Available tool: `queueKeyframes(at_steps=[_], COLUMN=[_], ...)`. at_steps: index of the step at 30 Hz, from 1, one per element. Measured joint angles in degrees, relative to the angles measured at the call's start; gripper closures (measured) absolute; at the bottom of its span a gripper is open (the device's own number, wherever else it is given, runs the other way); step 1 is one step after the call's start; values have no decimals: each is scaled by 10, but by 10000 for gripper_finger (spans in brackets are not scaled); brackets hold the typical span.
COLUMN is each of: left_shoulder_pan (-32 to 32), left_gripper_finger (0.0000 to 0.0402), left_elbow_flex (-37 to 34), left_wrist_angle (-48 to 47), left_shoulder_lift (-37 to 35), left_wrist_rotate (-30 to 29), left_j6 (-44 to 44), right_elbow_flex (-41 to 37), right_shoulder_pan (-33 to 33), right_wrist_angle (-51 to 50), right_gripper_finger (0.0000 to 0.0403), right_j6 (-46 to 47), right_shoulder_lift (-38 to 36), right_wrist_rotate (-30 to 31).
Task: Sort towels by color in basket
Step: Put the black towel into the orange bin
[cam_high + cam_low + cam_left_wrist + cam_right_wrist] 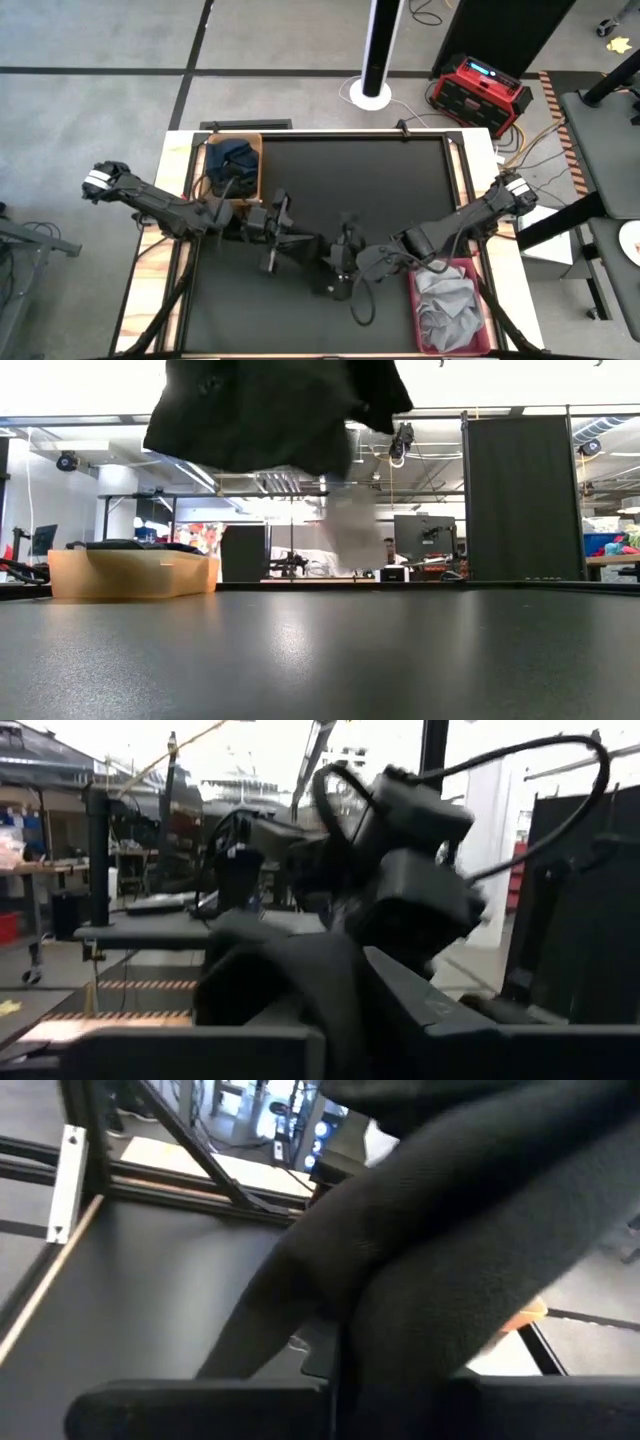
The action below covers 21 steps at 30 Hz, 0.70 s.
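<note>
the nearest thing to the low camera is a black towel (270, 410), hanging slack well above the dark table (320, 660) with a pale tag or lighter patch dangling under it. from above it sits near the table's centre, strung between the two arms: the right gripper (340, 268) at about five o'clock of centre, the left gripper (283, 232) at about nine o'clock. in the right wrist view the cloth drapes thickly over that arm's fingers, and the jaws look pressed together, pinching a fold of it. the left jaws are buried in the same dark cloth; i cannot tell from the views how they stand. it should handle as light, limp and floppy, not fragile, with a nap that grips well, so a pinch on a corner or a bunched fold ought to hold, though loose ends will trail and may snag. farther off, a red basket (470, 268) at five o'clock holds grey towels (447, 308), and a tan basket (253, 142) at ten o'clock holds navy towels (233, 158).
</note>
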Motion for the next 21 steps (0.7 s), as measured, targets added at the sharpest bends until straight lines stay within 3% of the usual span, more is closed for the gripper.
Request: queueKeyframes(at_steps=[5,11,13,17,21], left_shoulder_pan=[1,1,2,-5,-17], left_gripper_finger=[301,196,170,141,136], left_elbow_flex=[0,0,0,1,1], left_wrist_angle=[-55,-128,-158,-219,-236], left_shoulder_lift=[-28,-83,-101,-126,-106], left_wrist_rotate=[-16,-148,-165,-108,-63], left_j6=[15,45,58,52,38], right_elbow_flex=[0,0,0,0,1], right_shoulder_pan=[19,37,44,52,48], right_wrist_angle=[-11,-29,-37,-89,-130], right_gripper_finger=[393,394,394,394,394], right_j6=[12,38,49,90,121], right_shoulder_lift=[-9,-27,-32,-47,-52], right_wrist_rotate=[0,6,46,147,168])
